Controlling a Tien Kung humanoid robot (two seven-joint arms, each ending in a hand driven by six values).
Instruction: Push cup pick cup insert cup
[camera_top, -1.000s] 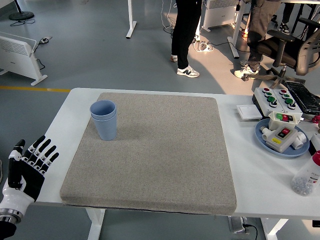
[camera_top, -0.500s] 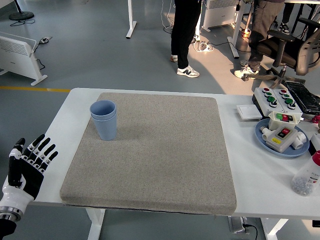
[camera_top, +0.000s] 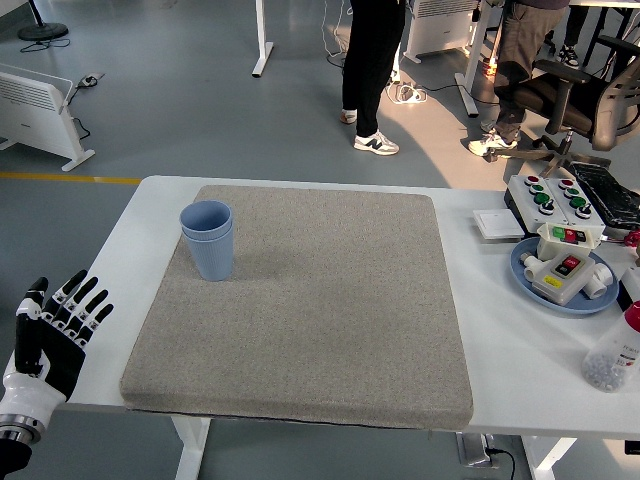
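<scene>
Two blue cups (camera_top: 208, 240) stand nested, one inside the other, upright on the far left part of the grey mat (camera_top: 310, 300). My left hand (camera_top: 52, 325) is at the picture's lower left, off the table's near left corner, fingers spread and holding nothing. It is well below and left of the cups. My right hand is out of view.
At the table's right edge lie a blue plate (camera_top: 530, 280) with a button box, a control box with green and red buttons (camera_top: 555, 195), a white square tile (camera_top: 497, 224) and a clear bottle (camera_top: 612, 355). People stand on the floor beyond the table.
My left hand is in essentially the same place. The cups have not moved.
</scene>
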